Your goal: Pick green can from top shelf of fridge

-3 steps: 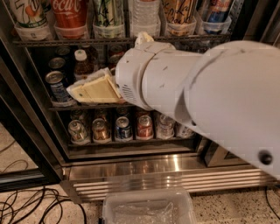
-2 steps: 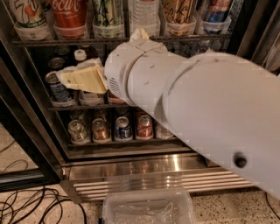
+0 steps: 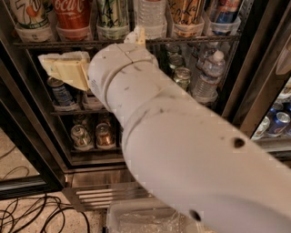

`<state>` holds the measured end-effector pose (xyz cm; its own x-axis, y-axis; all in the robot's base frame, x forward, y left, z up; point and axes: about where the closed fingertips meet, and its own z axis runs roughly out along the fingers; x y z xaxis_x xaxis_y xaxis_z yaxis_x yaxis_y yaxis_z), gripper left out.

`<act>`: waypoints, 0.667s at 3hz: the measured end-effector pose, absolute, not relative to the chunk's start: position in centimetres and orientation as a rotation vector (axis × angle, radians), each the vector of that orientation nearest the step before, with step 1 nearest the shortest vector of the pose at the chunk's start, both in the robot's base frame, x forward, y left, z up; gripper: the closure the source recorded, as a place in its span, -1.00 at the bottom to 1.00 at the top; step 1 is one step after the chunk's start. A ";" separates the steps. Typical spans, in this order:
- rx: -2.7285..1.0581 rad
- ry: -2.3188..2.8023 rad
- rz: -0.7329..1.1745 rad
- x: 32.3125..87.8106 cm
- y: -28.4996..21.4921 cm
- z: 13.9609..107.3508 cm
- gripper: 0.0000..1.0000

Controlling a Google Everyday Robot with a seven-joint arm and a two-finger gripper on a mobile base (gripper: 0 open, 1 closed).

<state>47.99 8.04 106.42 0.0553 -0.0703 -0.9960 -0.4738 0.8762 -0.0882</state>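
The green can [image 3: 112,12], pale green and white with black streaks, stands in a clear cup tray on the top shelf [image 3: 54,44] of the fridge [image 3: 34,150]. It is between a red cola can [image 3: 72,12] and a water bottle [image 3: 150,13]. A white can with green lettering [image 3: 29,13] stands at the far left. My gripper [image 3: 63,68], cream-coloured, points left just under the top shelf, below and to the left of the green can and apart from it. My big white arm [image 3: 182,145] hides much of the middle racks.
Small cans stand on the lower racks [image 3: 93,135], with a blue can [image 3: 59,93] behind the gripper and a water bottle [image 3: 207,77] on the right. The steel louvred grille [image 3: 104,195], a clear plastic bin [image 3: 145,220] and floor cables [image 3: 27,214] lie below. The black door frame [image 3: 259,82] stands on the left.
My gripper has moved left and up, from in front of the middle rack to just beneath the top shelf. The arm now fills more of the view.
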 end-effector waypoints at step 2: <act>-0.380 1.468 0.329 48.4 7.5 107.1 -1.00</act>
<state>48.36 7.54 107.07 0.0778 -0.0157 -0.9968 -0.4392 0.8971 -0.0484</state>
